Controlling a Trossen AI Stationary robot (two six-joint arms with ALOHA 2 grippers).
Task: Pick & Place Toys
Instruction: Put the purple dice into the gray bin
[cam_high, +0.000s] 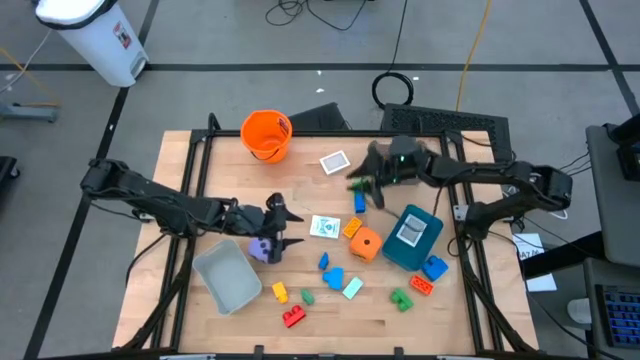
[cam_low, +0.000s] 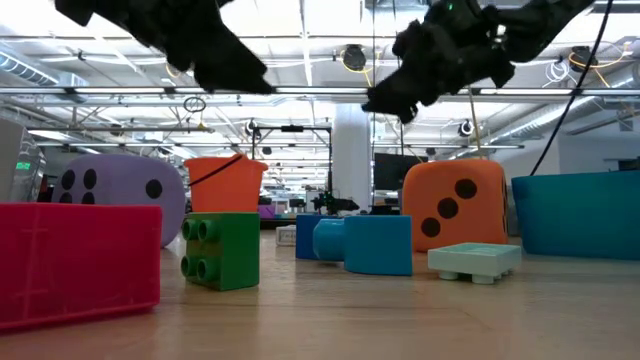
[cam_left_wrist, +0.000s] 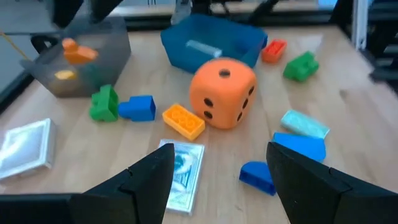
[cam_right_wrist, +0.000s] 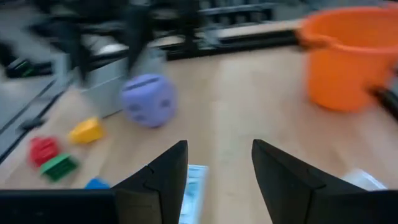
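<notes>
**Both my grippers hang empty above the toys**

My left gripper (cam_high: 285, 228) hangs released just beside the purple die (cam_high: 263, 249), which sits on the worktop (cam_high: 200, 170) by the grey bin (cam_high: 228, 276). My right gripper (cam_high: 362, 186) is up near the middle, fingers apart and holding nothing — a white card (cam_high: 335, 162) lies just behind it and a small blue block (cam_high: 360, 203) just in front.

The orange die (cam_high: 365, 243) rests against the teal bin (cam_high: 412, 237), with a second card (cam_high: 325, 227) and an orange block (cam_high: 352, 228) close by. Red, green, yellow and blue blocks are scattered along the front — the orange bucket (cam_high: 266, 134) stands at the back.
</notes>
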